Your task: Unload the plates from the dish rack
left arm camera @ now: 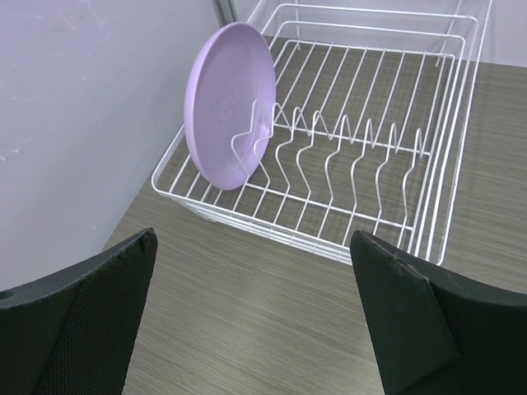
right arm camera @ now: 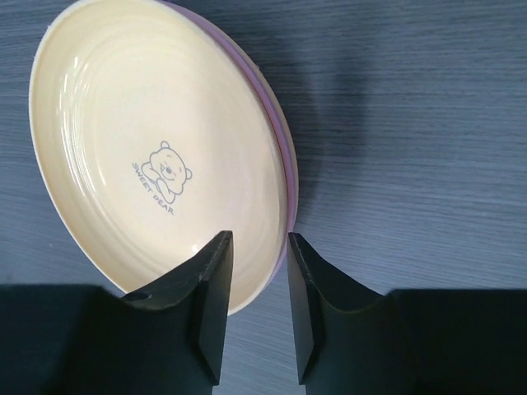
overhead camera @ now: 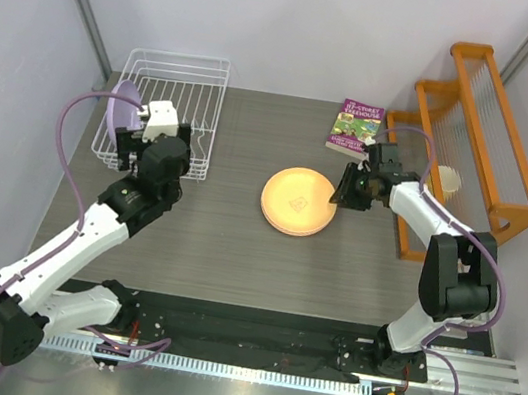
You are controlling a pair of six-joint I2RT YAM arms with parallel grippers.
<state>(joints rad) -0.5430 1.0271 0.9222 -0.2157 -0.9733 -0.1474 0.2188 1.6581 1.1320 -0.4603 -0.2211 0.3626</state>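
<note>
The white wire dish rack [overhead camera: 189, 109] stands at the back left and holds one lilac plate [overhead camera: 122, 105], upright between its prongs at the left end [left arm camera: 229, 103]. My left gripper [overhead camera: 156, 135] hovers open and empty just in front of the rack's [left arm camera: 375, 177] near wall [left arm camera: 251, 280]. A stack of plates lies flat mid-table, an orange-yellow plate [overhead camera: 297, 201] on top [right arm camera: 156, 156] and a pink rim [right arm camera: 280, 144] under it. My right gripper [overhead camera: 346, 189] sits at the stack's right edge, jaws a narrow gap apart astride the rim [right arm camera: 257, 247], holding nothing.
A book [overhead camera: 355, 129] lies behind the stack. An orange wooden shelf rack [overhead camera: 478, 132] stands along the right side. A wall runs close along the left of the dish rack.
</note>
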